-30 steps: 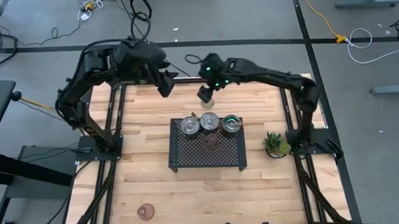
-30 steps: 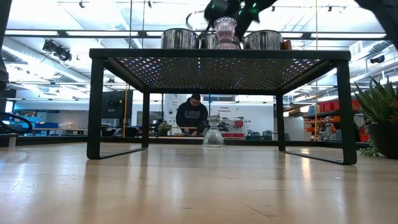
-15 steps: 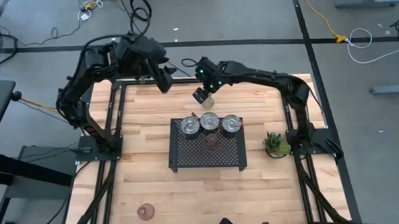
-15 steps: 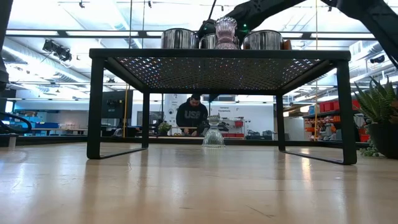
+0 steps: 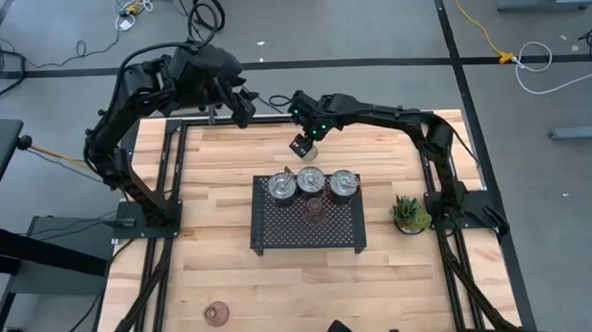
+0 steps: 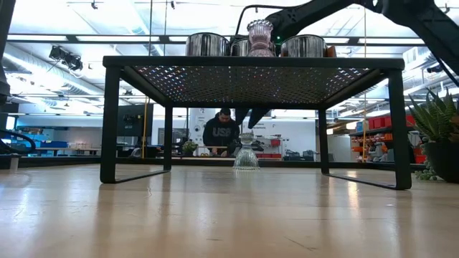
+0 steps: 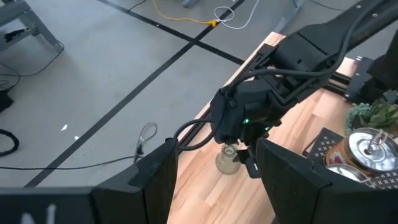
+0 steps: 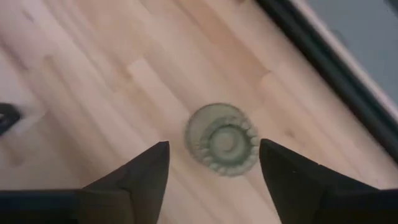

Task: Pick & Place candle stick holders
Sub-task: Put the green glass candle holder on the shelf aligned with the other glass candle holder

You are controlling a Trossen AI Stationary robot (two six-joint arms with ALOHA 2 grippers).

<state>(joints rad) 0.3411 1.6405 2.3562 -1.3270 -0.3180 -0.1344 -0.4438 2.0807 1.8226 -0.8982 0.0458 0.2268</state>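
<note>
Hovering over the far edge of the pale wood table (image 5: 220,259), my right gripper (image 8: 214,163) stands apart-fingered and empty above the ribbed olive-green glass holder (image 8: 222,139), touching nothing. Three shiny silver dishes (image 5: 312,181) and a pink glass holder (image 5: 314,207) sit on the perforated black tray (image 5: 309,240). My left gripper (image 5: 246,110) waits nearby, part-open.

— What lies around the surface (image 5: 231,279)?
— Grey floor (image 5: 50,37) crossed by dark tape lines (image 5: 371,61), with a yellow cable (image 5: 475,23) and a white cable (image 5: 536,55) coiled on it.
— And beyond?
— A bright hall with ceiling lights (image 6: 93,6), shelving (image 6: 366,147), and a person (image 6: 221,134) at a bench.
</note>
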